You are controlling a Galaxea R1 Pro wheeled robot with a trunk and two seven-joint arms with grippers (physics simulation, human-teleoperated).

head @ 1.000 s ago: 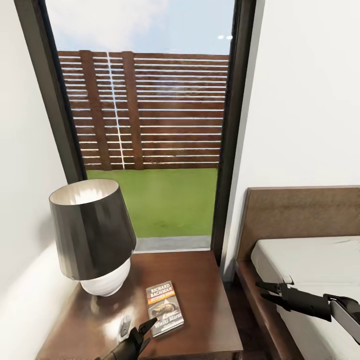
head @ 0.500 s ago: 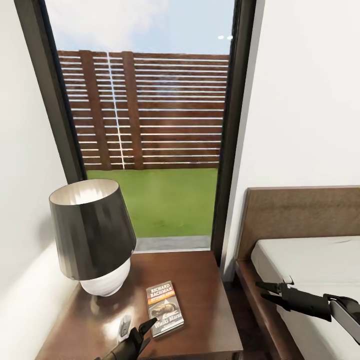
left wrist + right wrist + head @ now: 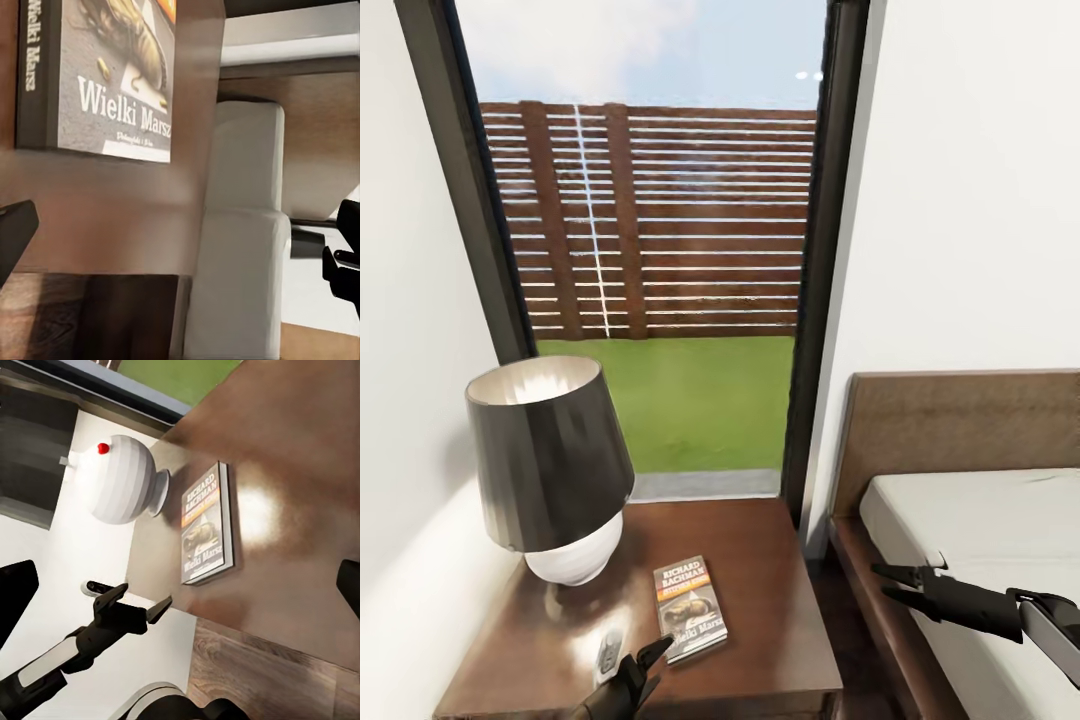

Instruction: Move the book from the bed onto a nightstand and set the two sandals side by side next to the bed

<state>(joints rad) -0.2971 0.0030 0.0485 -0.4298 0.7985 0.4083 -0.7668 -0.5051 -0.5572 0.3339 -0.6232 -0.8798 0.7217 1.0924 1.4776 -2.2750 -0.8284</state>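
The book (image 3: 691, 609) lies flat on the nightstand (image 3: 760, 560) beside the lamp (image 3: 550, 465); my left tool (image 3: 630, 670) hovers near it, spread and empty; my right tool (image 3: 890, 583) gapes above the bed (image 3: 970, 520); the left wrist view reads "Wielki Marsz".

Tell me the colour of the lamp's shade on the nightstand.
The lamp shade is dark grey-black outside with a pale inner lining, over a white base; clearest in the head view.

At lower centre, the book (image 3: 691, 609) lies flat on the nightstand (image 3: 760, 560), right of a dark-shaded lamp (image 3: 552, 468). The left gripper (image 3: 628, 666) sits just below it, fingers parted. At lower right, the right gripper (image 3: 893, 583) hangs open over the bed (image 3: 980, 520).
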